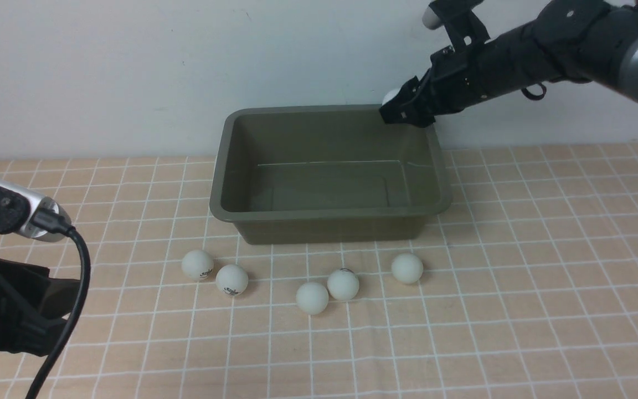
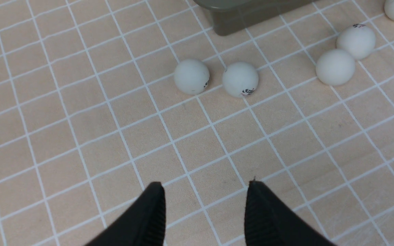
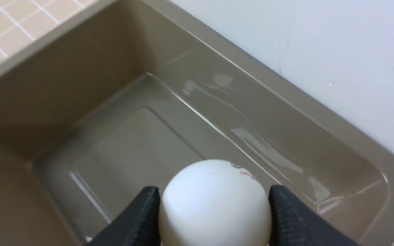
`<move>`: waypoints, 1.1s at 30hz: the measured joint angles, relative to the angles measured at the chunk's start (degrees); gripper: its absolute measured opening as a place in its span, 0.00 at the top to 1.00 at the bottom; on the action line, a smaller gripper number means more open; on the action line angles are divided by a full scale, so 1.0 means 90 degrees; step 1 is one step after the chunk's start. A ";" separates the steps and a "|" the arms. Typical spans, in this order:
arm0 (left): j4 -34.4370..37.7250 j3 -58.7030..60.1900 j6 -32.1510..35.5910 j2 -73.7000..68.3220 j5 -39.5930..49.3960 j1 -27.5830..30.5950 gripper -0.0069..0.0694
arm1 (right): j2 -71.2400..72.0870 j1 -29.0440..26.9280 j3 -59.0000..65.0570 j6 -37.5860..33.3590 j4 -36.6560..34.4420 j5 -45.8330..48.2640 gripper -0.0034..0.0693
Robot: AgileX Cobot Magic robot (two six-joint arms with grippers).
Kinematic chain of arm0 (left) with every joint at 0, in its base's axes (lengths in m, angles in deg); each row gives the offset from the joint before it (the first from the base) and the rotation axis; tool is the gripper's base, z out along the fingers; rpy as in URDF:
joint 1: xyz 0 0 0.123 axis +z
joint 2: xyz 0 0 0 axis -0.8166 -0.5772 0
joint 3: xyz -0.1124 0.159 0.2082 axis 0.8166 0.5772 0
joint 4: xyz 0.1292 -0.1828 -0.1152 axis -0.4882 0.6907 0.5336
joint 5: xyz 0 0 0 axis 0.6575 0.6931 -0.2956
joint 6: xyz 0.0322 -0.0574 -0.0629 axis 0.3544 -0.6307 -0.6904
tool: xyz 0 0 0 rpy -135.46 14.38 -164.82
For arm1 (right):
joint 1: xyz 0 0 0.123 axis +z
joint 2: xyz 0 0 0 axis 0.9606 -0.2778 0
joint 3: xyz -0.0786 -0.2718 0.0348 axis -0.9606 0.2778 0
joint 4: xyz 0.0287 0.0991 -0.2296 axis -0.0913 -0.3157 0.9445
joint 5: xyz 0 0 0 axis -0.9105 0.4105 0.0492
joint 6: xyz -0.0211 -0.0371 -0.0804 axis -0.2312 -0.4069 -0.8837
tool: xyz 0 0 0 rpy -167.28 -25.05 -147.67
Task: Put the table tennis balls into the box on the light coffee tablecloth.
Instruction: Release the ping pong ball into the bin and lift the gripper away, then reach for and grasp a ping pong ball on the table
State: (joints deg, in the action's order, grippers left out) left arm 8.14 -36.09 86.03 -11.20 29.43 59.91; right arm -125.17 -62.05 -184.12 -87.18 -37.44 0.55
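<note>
The olive-green box point(image 1: 274, 213) stands empty on the light coffee tablecloth point(image 1: 546, 277). My right gripper point(image 1: 399, 108) is shut on a white table tennis ball point(image 1: 390, 97) above the box's far right corner; the ball point(image 3: 214, 201) shows between its black fingers point(image 3: 142, 215) over the box interior point(image 3: 125, 136). Several balls lie on the cloth in front of the box: point(image 1: 197, 264), point(image 1: 232, 279), point(image 1: 312, 298), point(image 1: 343, 285), point(image 1: 407, 268). My left gripper point(image 2: 205, 191) is open and empty over the cloth, short of two balls point(image 2: 191, 76), point(image 2: 240, 79).
A white wall point(image 1: 130, 66) rises just behind the box. The left arm's body and cable point(image 1: 70, 288) sit at the near left. Two more balls point(image 2: 335, 66), point(image 2: 356, 41) and the box's corner point(image 2: 238, 20) show in the left wrist view.
</note>
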 joint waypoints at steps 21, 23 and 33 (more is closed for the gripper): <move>0.0000 0.0000 0.0000 0.0000 0.0000 0.0000 0.57 | 0.1210 -0.0116 -0.0679 0.0990 0.2031 0.0822 0.35; 0.0000 0.0000 0.0000 0.0000 0.0000 0.0000 0.57 | 0.1578 -0.0135 -0.0687 0.1354 0.2198 0.1048 0.36; 0.0000 0.0000 0.0000 0.0000 -0.0051 0.0000 0.57 | 0.2307 -0.0135 -0.0713 0.3401 0.2836 0.2566 0.47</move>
State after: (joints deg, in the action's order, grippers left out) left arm 8.14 -36.09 86.03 -11.20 28.97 59.91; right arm -104.41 -63.27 -190.54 -56.58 -11.92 23.64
